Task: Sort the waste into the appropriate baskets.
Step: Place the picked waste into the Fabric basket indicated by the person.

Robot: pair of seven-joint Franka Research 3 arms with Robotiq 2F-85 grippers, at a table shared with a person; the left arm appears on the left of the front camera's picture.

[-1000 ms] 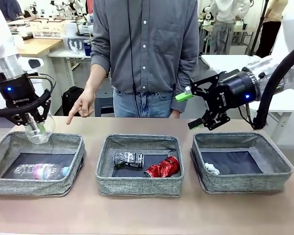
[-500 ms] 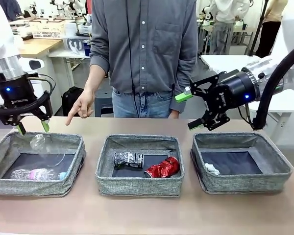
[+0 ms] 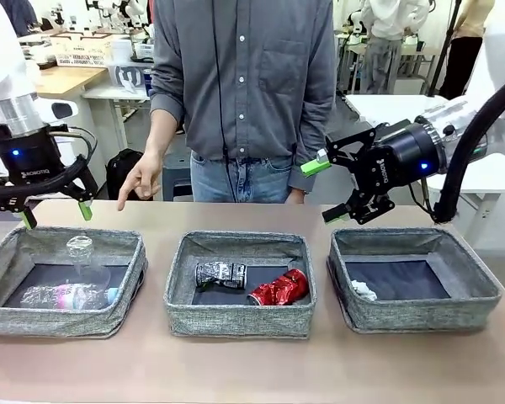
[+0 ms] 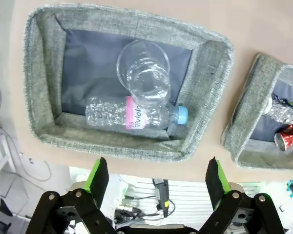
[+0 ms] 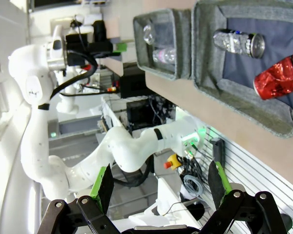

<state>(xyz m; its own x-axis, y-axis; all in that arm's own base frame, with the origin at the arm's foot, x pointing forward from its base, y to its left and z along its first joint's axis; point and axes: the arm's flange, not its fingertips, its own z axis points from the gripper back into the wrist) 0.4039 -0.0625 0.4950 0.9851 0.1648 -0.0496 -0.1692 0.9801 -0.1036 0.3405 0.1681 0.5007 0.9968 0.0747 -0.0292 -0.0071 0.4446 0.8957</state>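
Sitting nearest along the tan table (image 3: 252, 370) are three square, low-walled baskets of grey woven fabric with dark flat bottoms, side by side. The left basket (image 3: 17, 318) holds a clear plastic bottle with a pink label (image 3: 67, 295) lying on its side, and a clear plastic cup (image 3: 82, 257) tilted against it; from the left wrist view the cup (image 4: 145, 73) overlaps the bottle (image 4: 136, 115), base facing up toward the camera. The middle basket (image 3: 240, 320) contains a crushed dark patterned can (image 3: 220, 274) and, just beside it, a crushed red can (image 3: 279, 288). The right basket (image 3: 421, 313) has a small white paper wad (image 3: 364, 290) near its left wall. Above the far edge of the left basket hangs the left gripper (image 3: 52, 214), its green-padded fingers spread wide and holding nothing. Above the far left corner of the right basket, the right gripper (image 3: 335, 186) points sideways toward the middle, its fingers also wide apart and empty. Beyond the table stands a person in a grey button shirt and jeans, one hand (image 3: 140, 178) hanging with a finger pointing down.
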